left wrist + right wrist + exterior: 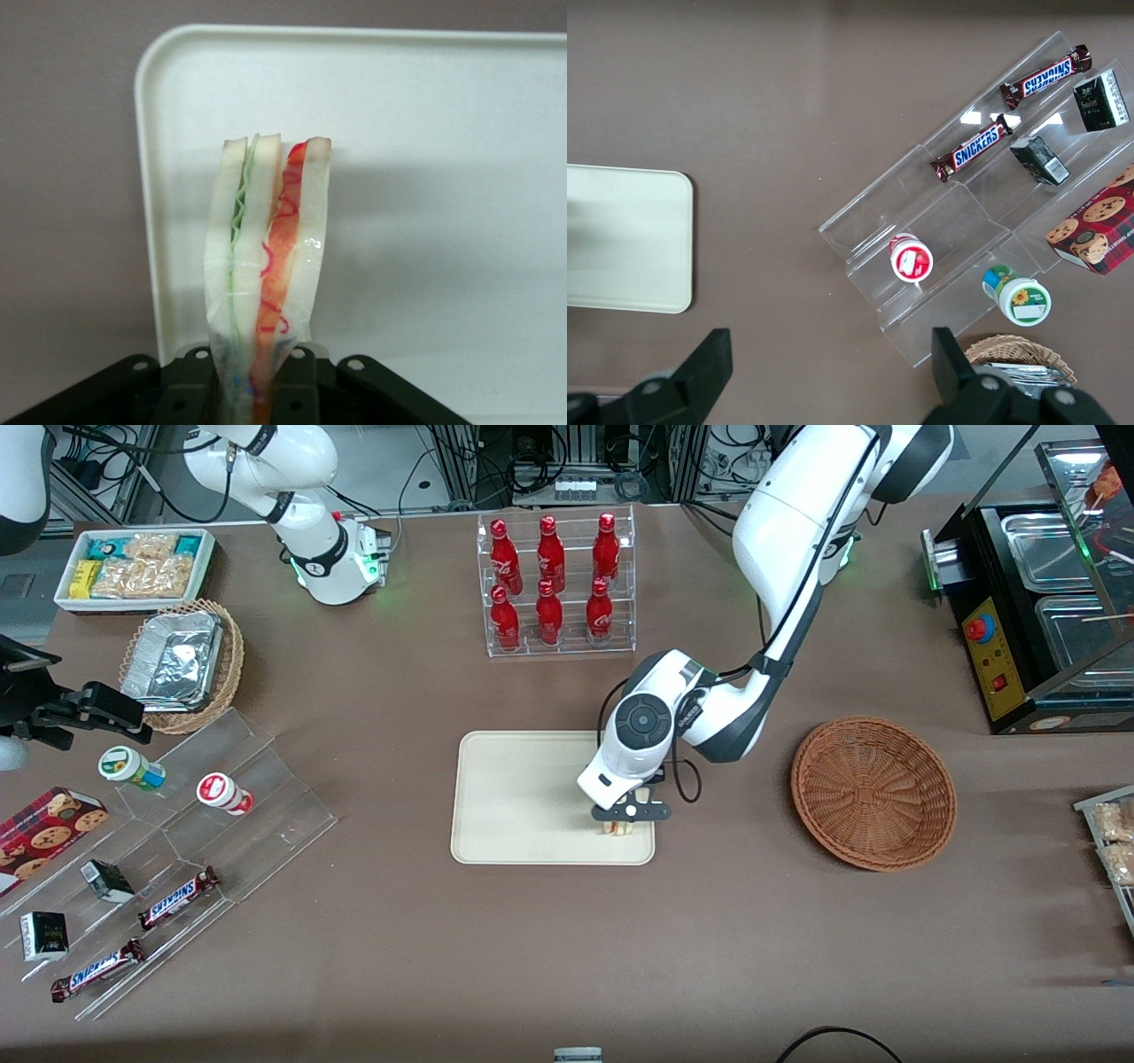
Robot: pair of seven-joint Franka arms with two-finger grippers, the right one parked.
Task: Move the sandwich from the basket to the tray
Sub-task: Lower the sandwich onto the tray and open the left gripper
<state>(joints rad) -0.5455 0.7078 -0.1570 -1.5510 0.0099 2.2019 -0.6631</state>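
Hand: the working arm's black two-finger hand [630,812] hangs low over the flat cream-beige rectangular tray [514,797], near the tray's corner nearest the front camera on the working arm's side, clamped on the sandwich.
Sandwich: the small triangular wedge of pale cream bread with red and green filling [266,266] is pinched at one end between the fingers [301,390]; its cut edge faces the wrist camera and its long axis runs straight out from the hand, over the tray's bare floor.
Height: whether the wedge's lower end touches the tray cannot be told from here.
Basket: the round reddish-brown woven wicker bowl [873,793] sits on the brown surface [567,957] toward the working arm's end, well apart from the tray, with nothing visible inside.
Key relation: the sandwich is directly below the hand and inside the tray's rim, so the release looks to need only a short lowering and an opening of the fingers.
Risk: standing on its narrow edge, the wedge may tip over once let go.
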